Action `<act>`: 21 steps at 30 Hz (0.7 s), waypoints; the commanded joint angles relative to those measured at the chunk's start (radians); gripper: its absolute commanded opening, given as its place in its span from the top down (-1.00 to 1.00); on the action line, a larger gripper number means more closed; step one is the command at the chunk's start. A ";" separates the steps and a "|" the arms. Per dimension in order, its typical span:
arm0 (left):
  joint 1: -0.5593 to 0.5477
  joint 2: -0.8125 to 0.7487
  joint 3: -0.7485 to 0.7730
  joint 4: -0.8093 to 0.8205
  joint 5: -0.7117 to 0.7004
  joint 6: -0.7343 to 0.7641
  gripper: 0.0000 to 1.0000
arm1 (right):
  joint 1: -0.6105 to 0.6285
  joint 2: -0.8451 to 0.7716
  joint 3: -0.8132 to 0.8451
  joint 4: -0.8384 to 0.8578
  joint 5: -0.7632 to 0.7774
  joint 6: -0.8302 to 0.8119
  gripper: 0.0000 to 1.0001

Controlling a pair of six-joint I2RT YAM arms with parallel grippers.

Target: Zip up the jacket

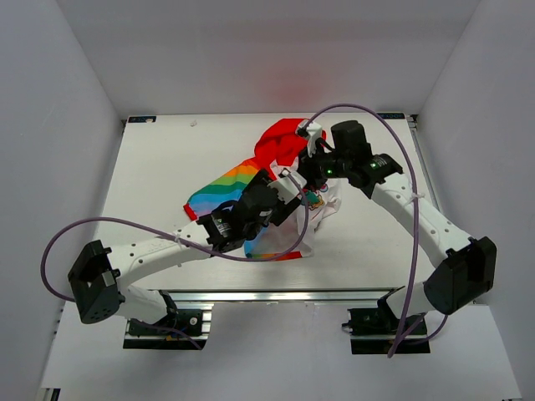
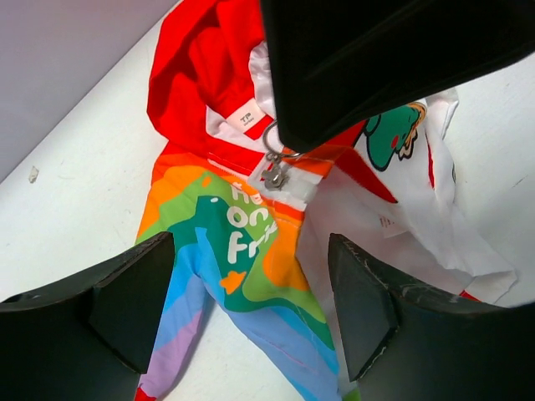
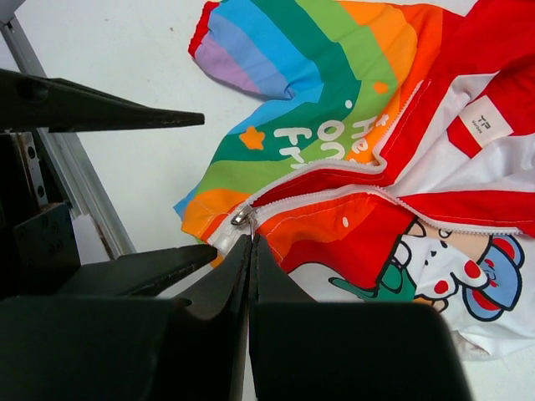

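Observation:
The jacket lies on the white table, red hood at the far end, a rainbow sleeve to the left. My right gripper is shut on the metal zipper pull partway up the front; the white zipper runs open from there towards the hood. In the right wrist view the jaws meet just below the slider. My left gripper is open and empty, hovering over the rainbow front panel with its fingers apart. The pull ring hangs under the right gripper's black body.
An aluminium rail runs along the near table edge and shows in the right wrist view. Purple cables loop over both arms. White walls enclose the table on three sides.

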 commanded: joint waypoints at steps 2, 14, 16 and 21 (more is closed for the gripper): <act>-0.005 0.001 0.052 0.024 0.018 0.025 -0.67 | -0.001 0.033 0.083 -0.011 -0.027 0.032 1.00; -0.005 0.046 0.066 0.064 0.038 0.072 -0.11 | -0.003 0.047 0.098 -0.013 -0.059 0.051 1.00; -0.005 0.058 0.078 0.055 0.024 0.071 0.06 | -0.001 0.046 0.098 -0.011 -0.062 0.049 1.00; -0.005 0.050 0.069 0.087 0.051 0.071 0.36 | -0.001 0.047 0.095 -0.013 -0.076 0.051 1.00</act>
